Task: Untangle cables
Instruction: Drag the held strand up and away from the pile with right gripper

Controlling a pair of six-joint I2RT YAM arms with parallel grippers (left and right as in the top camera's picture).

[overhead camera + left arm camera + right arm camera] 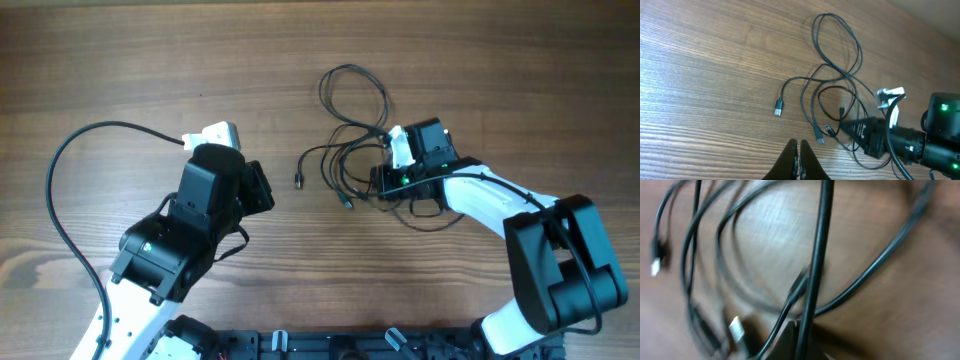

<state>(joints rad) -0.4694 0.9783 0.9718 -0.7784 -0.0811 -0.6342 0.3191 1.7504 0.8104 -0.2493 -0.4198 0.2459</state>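
A tangle of thin black cables (350, 130) lies in loops at the table's middle. It also shows in the left wrist view (835, 80), with a loose USB plug (778, 107) at its left. My right gripper (380, 183) is down in the tangle's right side and is shut on a black cable (815, 265) that runs up between its fingers (802, 335); that view is blurred. My left gripper (799, 152) is shut and empty above bare wood, left of the tangle, apart from it.
A white wrist camera sits on my left arm, with a separate black cable (58, 170) curving from it round the left side towards the front edge. A second small plug (819, 138) lies near the right gripper.
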